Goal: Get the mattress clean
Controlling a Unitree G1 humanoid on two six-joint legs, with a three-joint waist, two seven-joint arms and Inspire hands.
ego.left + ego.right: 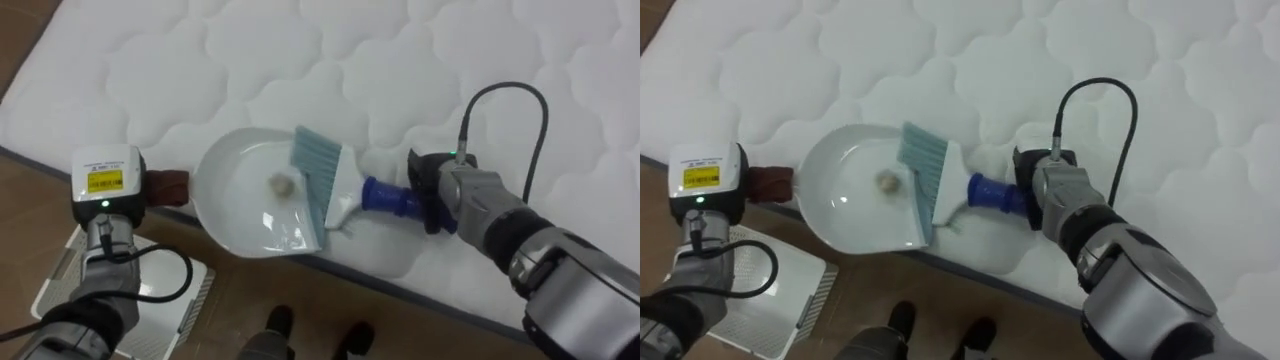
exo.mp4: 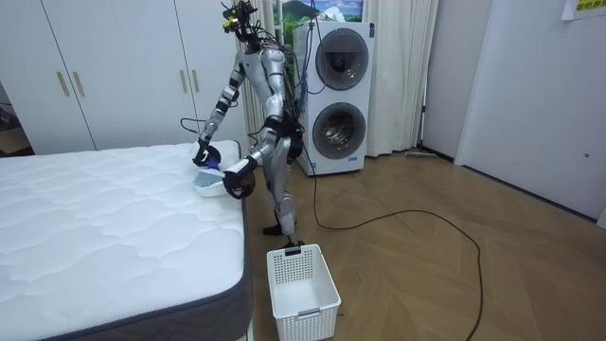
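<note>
A white dustpan [image 1: 245, 205] lies at the edge of the white quilted mattress [image 1: 300, 60], partly over the side. A small beige crumb of litter [image 1: 282, 184] sits inside it. My left hand [image 1: 108, 185] is off the bed's edge, shut on the pan's reddish-brown handle [image 1: 168, 187]. A hand brush with teal bristles [image 1: 317, 160], a white body and a blue handle [image 1: 388, 197] rests with its bristles in the pan, just right of the litter. My right hand [image 1: 438, 192] is over the mattress, curled round the blue handle.
A white slatted basket [image 2: 303, 289] stands on the wooden floor beside the bed, below my left arm [image 1: 150, 290]. I stand at the bed's side near its corner. Two stacked washing machines [image 2: 339, 95] and white wardrobes [image 2: 114, 66] are behind.
</note>
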